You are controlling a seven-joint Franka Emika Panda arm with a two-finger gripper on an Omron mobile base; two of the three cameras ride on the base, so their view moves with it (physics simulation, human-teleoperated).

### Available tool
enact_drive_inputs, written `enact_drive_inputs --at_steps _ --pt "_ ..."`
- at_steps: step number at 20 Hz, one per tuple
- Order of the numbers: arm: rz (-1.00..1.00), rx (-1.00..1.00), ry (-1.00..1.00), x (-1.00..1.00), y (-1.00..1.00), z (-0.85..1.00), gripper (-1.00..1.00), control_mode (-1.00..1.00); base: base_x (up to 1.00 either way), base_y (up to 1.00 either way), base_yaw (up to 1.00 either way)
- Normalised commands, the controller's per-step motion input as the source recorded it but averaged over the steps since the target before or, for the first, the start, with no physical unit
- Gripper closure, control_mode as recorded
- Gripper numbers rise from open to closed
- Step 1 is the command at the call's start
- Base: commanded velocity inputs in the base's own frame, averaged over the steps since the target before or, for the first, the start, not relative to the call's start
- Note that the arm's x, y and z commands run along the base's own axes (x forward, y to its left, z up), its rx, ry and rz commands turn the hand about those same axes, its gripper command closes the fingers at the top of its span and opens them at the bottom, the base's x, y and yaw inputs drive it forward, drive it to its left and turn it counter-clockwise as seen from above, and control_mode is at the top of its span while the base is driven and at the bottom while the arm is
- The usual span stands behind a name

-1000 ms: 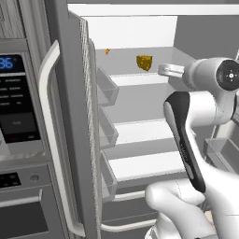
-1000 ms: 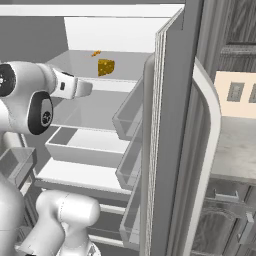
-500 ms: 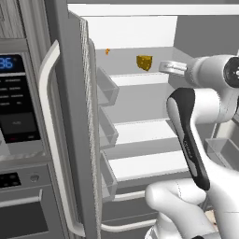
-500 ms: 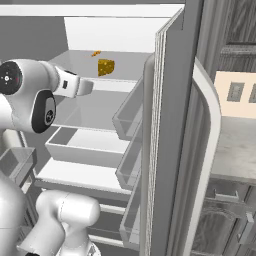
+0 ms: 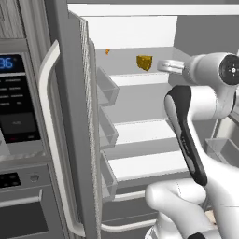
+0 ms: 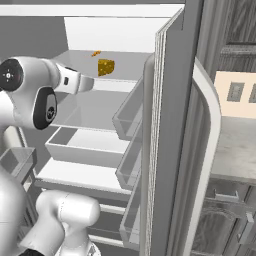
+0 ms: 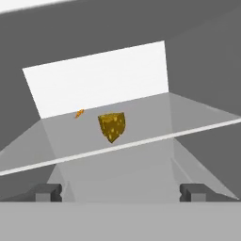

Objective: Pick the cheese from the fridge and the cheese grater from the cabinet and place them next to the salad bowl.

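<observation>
Hand view: pincer (image 7: 120, 192) open, dark fingertips spread at lower left and lower right, empty. Tiny orange speck (image 7: 79, 113) upper left of centre. Cheese (image 7: 112, 126), a pitted yellow-orange wedge, sits at frame centre above the fingertips, well apart, on the fridge's (image 7: 197, 120) top glass shelf (image 7: 141, 141), smooth with a pale front edge.

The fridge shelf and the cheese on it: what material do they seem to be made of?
The shelf looks like glass: see-through grey with a pale front edge. The cheese looks like hard yellow-orange cheese, matte, dotted with holes.
</observation>
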Motion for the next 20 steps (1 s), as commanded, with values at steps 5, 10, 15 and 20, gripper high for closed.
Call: enact_drive_inputs --at_steps 5,10,15,20 --pt "0.00 -0.14 0.06 0.27 0.00 0.20 -1.00 -1.00 0.00 0.00 0.00" --pt "0.00 -0.01 0.02 0.19 0.00 0.00 -1.00 -1.00 0.00 0.00 0.00" --pt "0.00 0.00 0.00 0.11 0.03 -0.01 -1.00 -1.00 0.00 0.00 0.00" --pt "0.00 0.00 0.00 0.26 0.01 -0.01 -1.00 -1.00 0.00 0.00 0.00"
